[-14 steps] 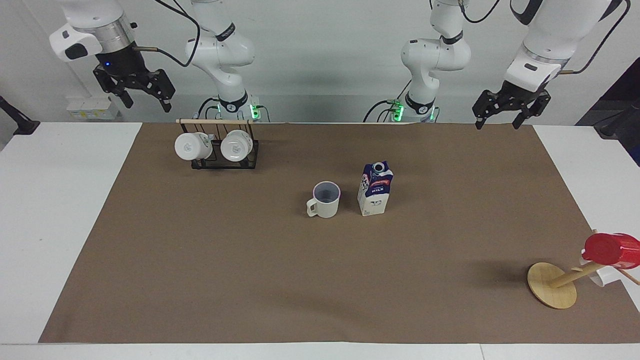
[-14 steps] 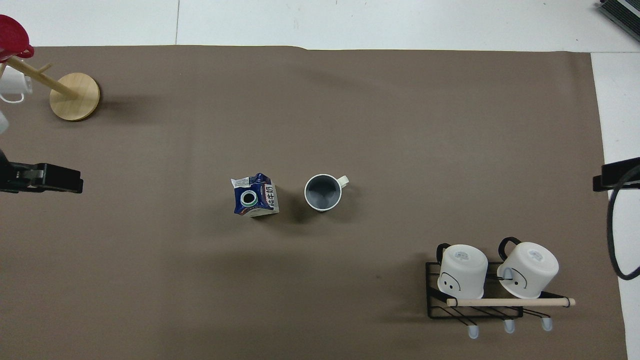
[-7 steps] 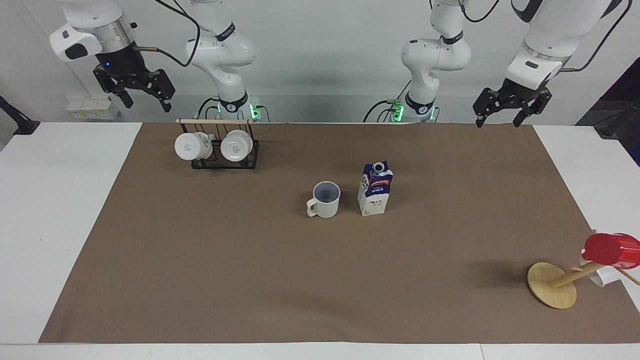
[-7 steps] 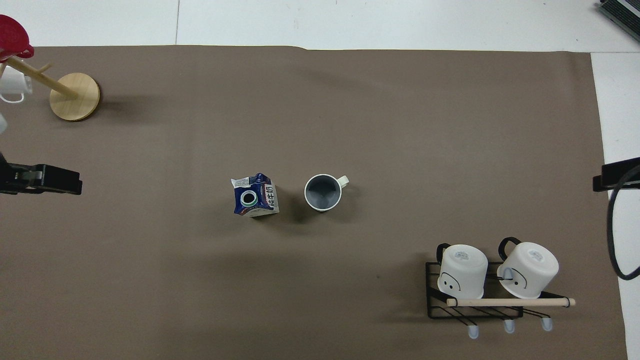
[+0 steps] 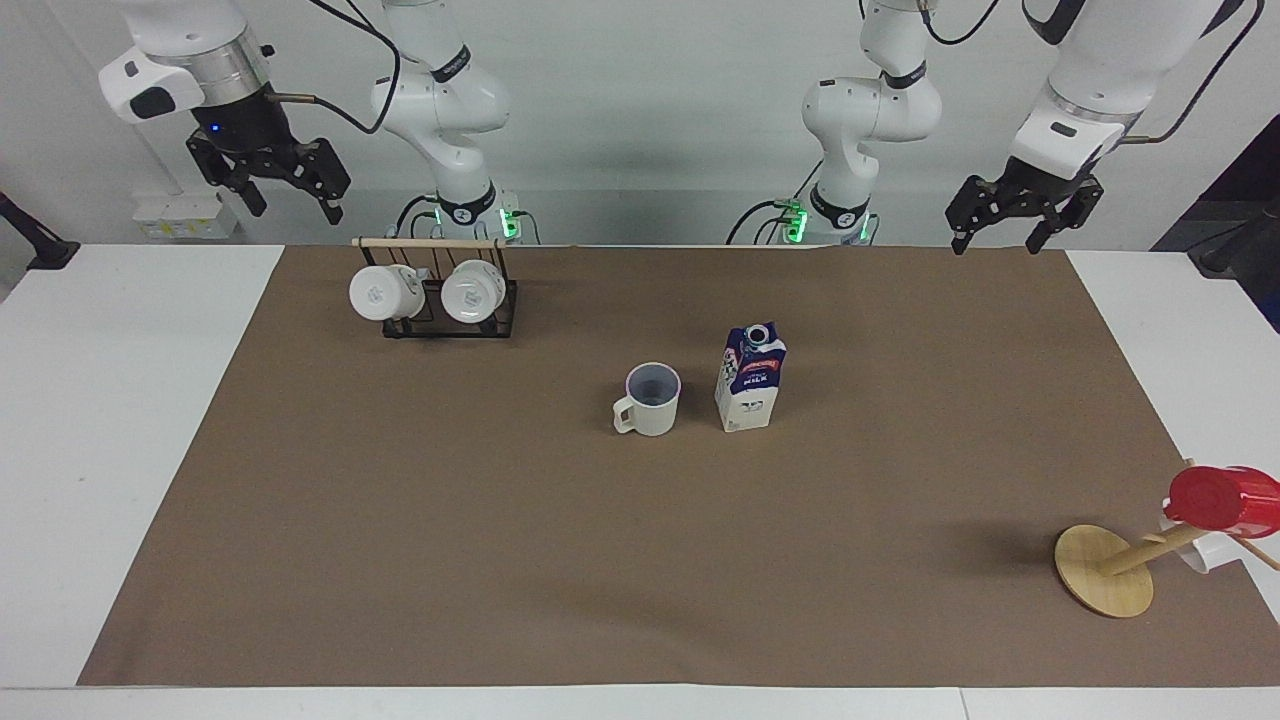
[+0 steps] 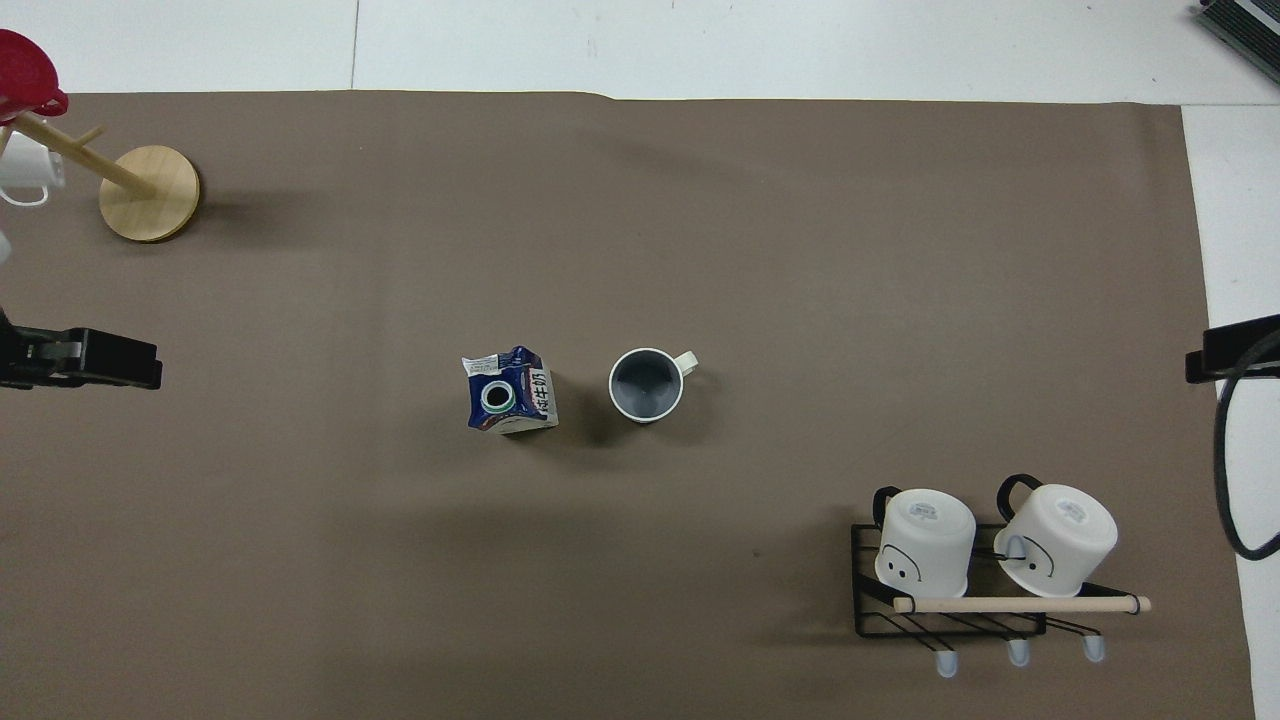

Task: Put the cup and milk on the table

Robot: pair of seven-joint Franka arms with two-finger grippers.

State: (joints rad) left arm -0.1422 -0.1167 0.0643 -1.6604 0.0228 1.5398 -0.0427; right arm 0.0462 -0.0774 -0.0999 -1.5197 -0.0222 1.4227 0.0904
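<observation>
Above the table's corners, both claws gape.

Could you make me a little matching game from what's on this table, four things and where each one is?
Things:
1. cup
2. milk
3. two white mugs
4. red cup

Places:
A. on a wooden peg stand at the left arm's end of the brown mat
B. upright mid-mat, on the right arm's side of its neighbour
C. tipped on a black wire rack close to the robots
D. upright mid-mat, on the left arm's side of its neighbour

Pairs: 1-B, 2-D, 3-C, 4-A
</observation>
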